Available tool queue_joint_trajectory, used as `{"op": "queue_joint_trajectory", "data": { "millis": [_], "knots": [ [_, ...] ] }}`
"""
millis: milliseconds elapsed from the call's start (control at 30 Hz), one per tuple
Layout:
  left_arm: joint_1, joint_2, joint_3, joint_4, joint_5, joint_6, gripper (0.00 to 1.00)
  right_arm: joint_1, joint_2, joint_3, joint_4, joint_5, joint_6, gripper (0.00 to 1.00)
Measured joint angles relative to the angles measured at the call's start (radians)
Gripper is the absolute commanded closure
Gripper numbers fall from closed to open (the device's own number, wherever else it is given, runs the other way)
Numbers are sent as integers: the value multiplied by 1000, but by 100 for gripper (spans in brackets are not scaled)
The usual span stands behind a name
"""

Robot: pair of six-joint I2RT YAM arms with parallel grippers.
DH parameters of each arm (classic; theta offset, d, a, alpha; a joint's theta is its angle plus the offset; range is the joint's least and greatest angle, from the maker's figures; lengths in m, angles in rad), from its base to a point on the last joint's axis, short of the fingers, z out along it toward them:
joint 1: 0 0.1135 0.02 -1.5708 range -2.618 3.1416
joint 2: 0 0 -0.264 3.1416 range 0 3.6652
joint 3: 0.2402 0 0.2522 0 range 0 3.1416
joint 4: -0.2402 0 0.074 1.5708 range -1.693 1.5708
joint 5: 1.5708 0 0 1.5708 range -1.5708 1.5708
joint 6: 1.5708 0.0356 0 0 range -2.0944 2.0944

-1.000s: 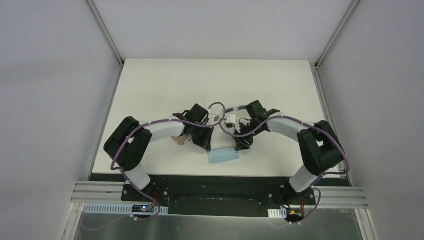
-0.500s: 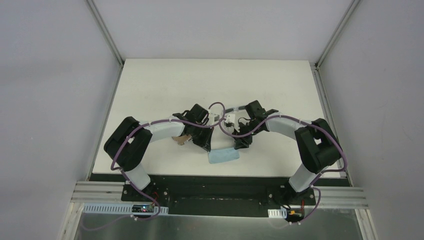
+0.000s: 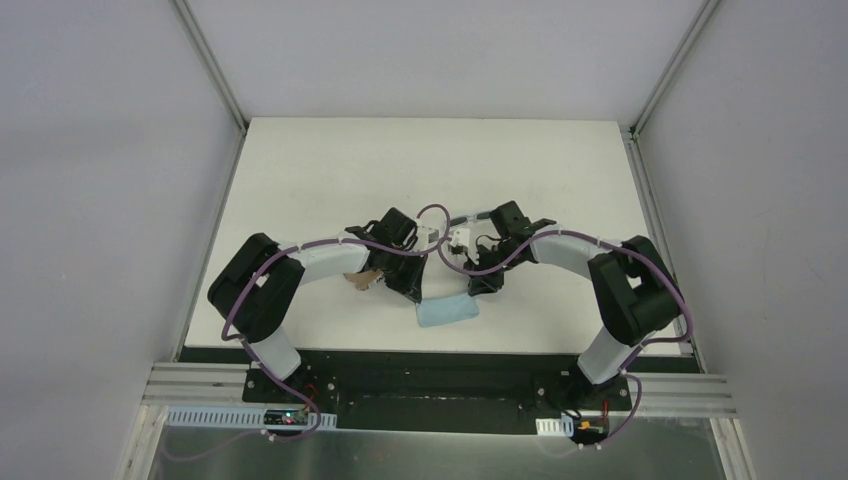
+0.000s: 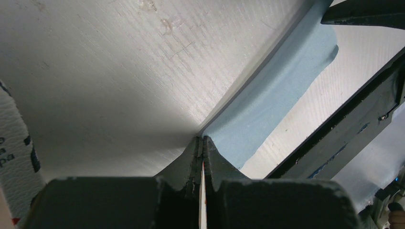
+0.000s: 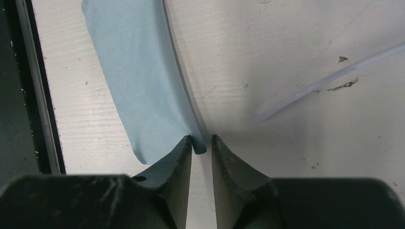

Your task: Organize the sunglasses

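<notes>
Of the sunglasses I see a slim white temple arm in the right wrist view, and their dark lenses behind the grippers in the top view. A light blue cloth lies near the table's front edge between both arms. My left gripper is shut, its tips pinched on one far corner of the cloth. The right gripper is down at the other far corner. Its jaws stand a narrow gap apart, with the tip of the cloth between them.
A white case with dark print lies at the left edge of the left wrist view, and a brownish part of it shows beside the left arm. The table's dark front rail runs just beyond the cloth.
The right gripper's jaws have narrowed around the cloth's corner. Both arms have barely moved, and the cloth lies where it did.
</notes>
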State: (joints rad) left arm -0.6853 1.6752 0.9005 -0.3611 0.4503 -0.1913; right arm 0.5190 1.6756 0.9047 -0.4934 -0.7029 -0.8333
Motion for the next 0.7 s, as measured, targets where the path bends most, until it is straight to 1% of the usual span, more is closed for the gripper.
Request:
{"op": "queue_joint_trajectory", "data": {
  "millis": [67,333,700],
  "knots": [
    [0,0,0,0,0,0,100,0,3,0,-4,-4,-3,84],
    [0,-35,-27,-2,-19,-5,100,0,11,5,-29,-17,3,99],
    [0,-139,-46,-8,-39,-33,100,0,7,98,-58,-10,71,100]
  ]
}}
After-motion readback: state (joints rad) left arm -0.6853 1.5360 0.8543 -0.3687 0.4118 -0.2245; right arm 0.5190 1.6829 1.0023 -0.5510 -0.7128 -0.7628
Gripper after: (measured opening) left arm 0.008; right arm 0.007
